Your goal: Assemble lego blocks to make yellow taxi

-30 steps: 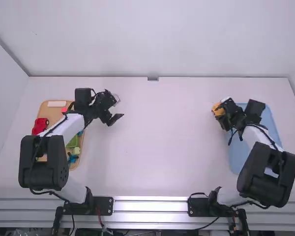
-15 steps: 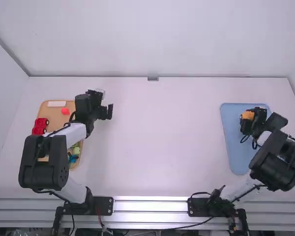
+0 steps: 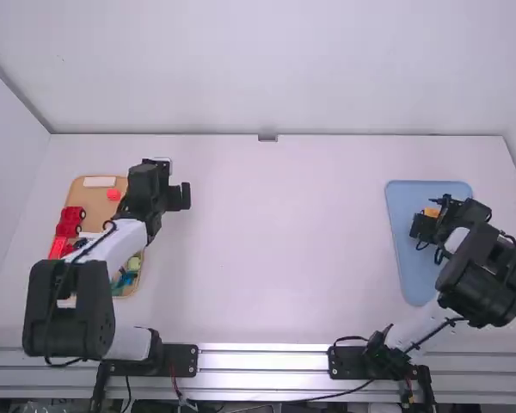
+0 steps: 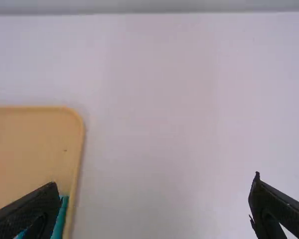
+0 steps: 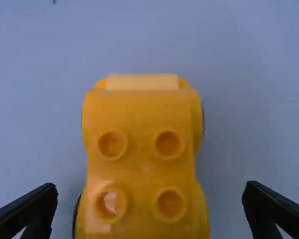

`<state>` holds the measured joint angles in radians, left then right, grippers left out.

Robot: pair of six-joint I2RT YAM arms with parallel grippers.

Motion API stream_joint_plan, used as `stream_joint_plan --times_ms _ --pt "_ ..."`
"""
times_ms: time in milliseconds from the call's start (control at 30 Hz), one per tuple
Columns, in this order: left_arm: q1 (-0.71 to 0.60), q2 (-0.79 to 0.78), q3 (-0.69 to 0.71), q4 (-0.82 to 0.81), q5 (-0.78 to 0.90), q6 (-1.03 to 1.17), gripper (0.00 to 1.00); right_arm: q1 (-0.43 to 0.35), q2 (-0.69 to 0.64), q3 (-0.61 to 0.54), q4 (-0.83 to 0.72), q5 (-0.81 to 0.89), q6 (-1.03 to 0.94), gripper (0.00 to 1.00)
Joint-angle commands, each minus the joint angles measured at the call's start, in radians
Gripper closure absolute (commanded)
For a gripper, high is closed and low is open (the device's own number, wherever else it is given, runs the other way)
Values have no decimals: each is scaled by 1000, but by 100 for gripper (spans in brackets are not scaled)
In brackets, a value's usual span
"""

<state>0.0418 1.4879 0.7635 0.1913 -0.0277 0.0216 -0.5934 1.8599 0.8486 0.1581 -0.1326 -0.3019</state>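
Right gripper [image 5: 152, 185] has carried the yellow car base [image 5: 147, 167] inward from the blue tray's [image 3: 413, 267] 11 o'clock edge; fingers now wide, car between them, touching neither. Probably released, so likely next: top pieces. Right wrist view shows four studs; high view places the car toward the tray's 12 o'clock end. Left gripper [image 4: 156, 180], drawn slightly toward 9 o'clock, also wide, empty, beside wooden tray [image 3: 131, 291], red car [image 3: 70, 222] at its 10 o'clock.
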Motion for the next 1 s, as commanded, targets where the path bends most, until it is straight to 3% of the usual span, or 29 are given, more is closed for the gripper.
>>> stream_joint_plan --times_ms 0,267,367,567,967 --pt "-37 -91 -17 5 -91 -4 1 47 -94 4 -14 119 14 1" --pt "-184 -353 -117 2 -281 -4 1 232 -381 4 -168 218 -24 1" --pt "-217 -421 -136 -14 -280 -3 1 288 -458 3 -221 209 -43 1" --pt "-262 -599 -151 -50 -277 -4 1 482 -647 3 -322 209 -43 3" --pt "-118 -751 -295 -191 -133 -22 15 593 -790 -132 -190 133 92 15"
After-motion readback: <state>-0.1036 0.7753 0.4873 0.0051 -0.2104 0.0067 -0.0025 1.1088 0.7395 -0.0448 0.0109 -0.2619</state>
